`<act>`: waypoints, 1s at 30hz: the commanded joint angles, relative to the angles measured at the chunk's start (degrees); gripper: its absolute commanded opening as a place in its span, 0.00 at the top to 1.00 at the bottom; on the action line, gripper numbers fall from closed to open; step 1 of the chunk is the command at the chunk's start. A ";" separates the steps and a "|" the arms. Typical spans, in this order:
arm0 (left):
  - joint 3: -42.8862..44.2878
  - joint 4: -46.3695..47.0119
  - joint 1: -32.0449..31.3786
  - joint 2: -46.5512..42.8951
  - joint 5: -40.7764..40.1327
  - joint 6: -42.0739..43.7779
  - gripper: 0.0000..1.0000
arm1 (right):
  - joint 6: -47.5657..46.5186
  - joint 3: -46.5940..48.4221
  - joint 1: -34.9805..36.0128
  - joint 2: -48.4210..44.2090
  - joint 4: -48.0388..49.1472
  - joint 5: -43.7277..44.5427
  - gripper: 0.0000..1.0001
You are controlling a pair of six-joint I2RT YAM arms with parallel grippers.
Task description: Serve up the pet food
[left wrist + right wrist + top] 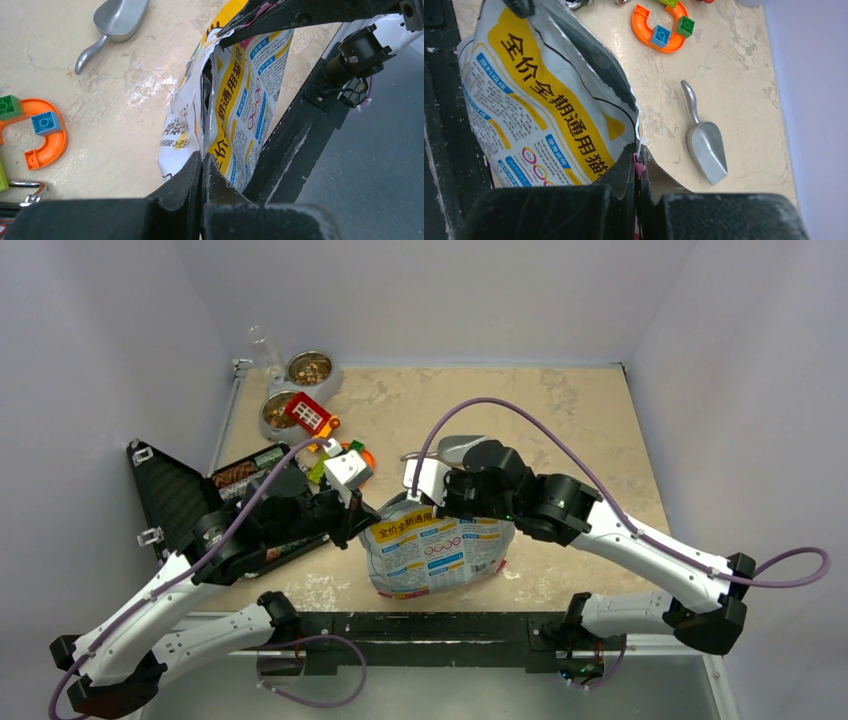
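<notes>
A white, yellow and blue pet food bag (432,555) stands at the table's near middle with its top open. My left gripper (355,520) is shut on the bag's left top edge; in the left wrist view its tips (204,159) pinch the bag (240,90). My right gripper (440,502) is shut on the right top edge; in the right wrist view its tips (638,150) pinch a pink inner strip of the bag (534,100). Kibble (311,368) lies in a far steel bowl (331,378). The bag's contents are hidden.
A metal scoop (450,448) lies just behind the bag, empty (706,147). A second bowl (268,422), a red toy block (307,413), an orange arch with blocks (47,137) and a black tray (237,472) sit at left. A black rail (430,625) lines the near edge.
</notes>
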 commanded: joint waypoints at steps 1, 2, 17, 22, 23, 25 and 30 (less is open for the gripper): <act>4.75 3.25 0.13 -2.83 0.52 1.21 1.00 | 2.79 1.89 -3.99 0.75 -2.00 14.75 1.00; 4.70 2.81 0.14 -3.01 -0.20 1.02 1.00 | 3.65 1.64 -4.90 -0.48 -2.58 15.90 1.00; 12.43 -1.13 0.15 5.68 12.44 2.38 1.00 | 2.21 1.22 -2.10 -4.30 -9.51 -4.17 0.41; 13.92 -1.78 0.15 6.11 20.93 6.42 1.00 | -1.43 1.70 3.26 -1.40 -8.36 -1.77 0.39; 13.96 -1.94 0.15 6.29 21.28 7.20 1.00 | -2.02 2.42 3.48 -0.46 -9.41 -1.64 0.42; 14.15 -2.26 0.14 6.19 20.41 8.60 1.00 | -3.23 3.64 3.83 1.17 -11.37 0.48 0.55; 15.10 -4.16 0.15 4.95 14.76 7.77 1.00 | -7.78 -0.62 4.26 -2.25 -6.88 10.96 1.00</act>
